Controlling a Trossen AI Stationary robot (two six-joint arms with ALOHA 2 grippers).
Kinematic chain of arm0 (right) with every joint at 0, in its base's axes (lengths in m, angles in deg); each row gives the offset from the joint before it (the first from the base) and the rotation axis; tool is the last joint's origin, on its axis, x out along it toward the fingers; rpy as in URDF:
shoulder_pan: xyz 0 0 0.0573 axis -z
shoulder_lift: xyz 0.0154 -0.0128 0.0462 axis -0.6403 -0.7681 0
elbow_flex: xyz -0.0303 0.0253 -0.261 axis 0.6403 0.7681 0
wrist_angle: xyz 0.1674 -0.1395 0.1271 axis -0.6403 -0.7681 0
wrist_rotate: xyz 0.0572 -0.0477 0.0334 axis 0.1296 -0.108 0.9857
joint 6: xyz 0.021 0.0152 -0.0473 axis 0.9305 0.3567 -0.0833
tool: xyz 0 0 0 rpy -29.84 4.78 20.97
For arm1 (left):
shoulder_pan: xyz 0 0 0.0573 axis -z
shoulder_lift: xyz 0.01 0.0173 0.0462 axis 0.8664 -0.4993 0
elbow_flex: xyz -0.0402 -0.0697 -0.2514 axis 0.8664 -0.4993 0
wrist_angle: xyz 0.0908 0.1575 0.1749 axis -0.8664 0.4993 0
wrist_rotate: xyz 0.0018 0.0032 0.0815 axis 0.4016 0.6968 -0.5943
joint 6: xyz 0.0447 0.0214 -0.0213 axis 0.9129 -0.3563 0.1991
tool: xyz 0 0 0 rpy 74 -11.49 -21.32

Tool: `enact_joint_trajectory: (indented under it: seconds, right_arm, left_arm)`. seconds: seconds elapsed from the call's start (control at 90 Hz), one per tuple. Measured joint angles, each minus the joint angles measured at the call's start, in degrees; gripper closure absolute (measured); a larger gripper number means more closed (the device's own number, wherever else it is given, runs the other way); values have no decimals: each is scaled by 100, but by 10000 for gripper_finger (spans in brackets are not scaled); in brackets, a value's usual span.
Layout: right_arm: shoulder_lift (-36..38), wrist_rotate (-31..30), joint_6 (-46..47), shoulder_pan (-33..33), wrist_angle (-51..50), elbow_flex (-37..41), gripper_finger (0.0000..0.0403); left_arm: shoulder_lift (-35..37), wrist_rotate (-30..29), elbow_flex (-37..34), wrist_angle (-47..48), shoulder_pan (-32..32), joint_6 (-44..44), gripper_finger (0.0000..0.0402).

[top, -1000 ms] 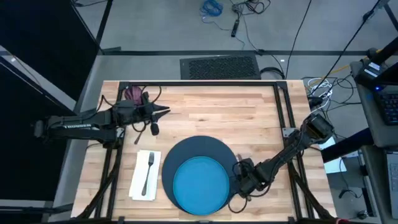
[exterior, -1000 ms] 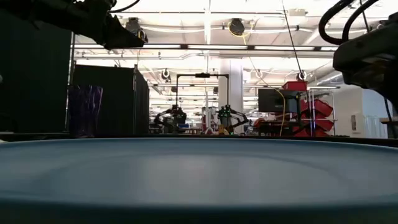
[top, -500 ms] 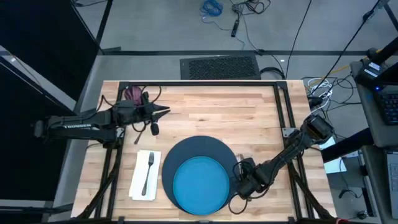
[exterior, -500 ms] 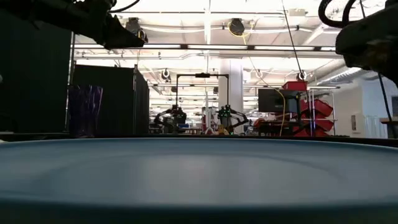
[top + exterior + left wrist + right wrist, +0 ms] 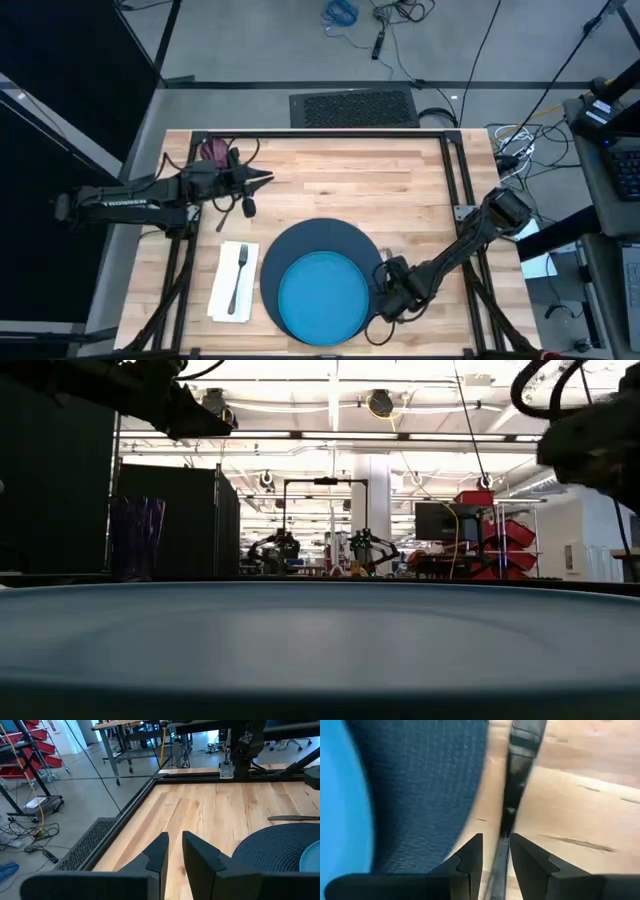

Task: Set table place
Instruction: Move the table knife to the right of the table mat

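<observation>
A bright blue plate point(image 5: 322, 296) sits on a round dark blue mat point(image 5: 322, 240) at the table's near middle. Left of the mat, a fork point(image 5: 239, 274) lies on a white folded napkin point(image 5: 222, 296). A purple cup point(image 5: 212, 150) stands at the far left. My right gripper point(image 5: 384, 296) is low at the mat's right edge, shut on a metal knife point(image 5: 520, 775) that lies on the wood. My left gripper point(image 5: 268, 180) hovers shut near the cup with nothing in it. My right gripper has the knife's near end point(image 5: 502, 840) between its two fingers. The fingers come in low and lie along the knife. The rest of the knife point(image 5: 295, 818) runs away from the fingers and lies flat on the table beside the mat's edge.
Bare wood lies between the mat and the table's far edge point(image 5: 340, 170) and right of the mat. A black metal frame point(image 5: 455, 170) runs around the top. Cables and a floor grate point(image 5: 353, 107) lie beyond the far edge.
My right gripper has shifted a little toward the table's near edge along the mat's right side. My left arm has kept still.
</observation>
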Motion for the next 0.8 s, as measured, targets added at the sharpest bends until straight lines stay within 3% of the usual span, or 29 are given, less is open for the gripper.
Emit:
enact_joint_trajectory:
  seconds: [0.8]
  right_arm:
    - [-52, 89, 151, 0, 83, 11, 316]
  left_arm:
    - [2, 1, 0, -1, 0, 0, 359]
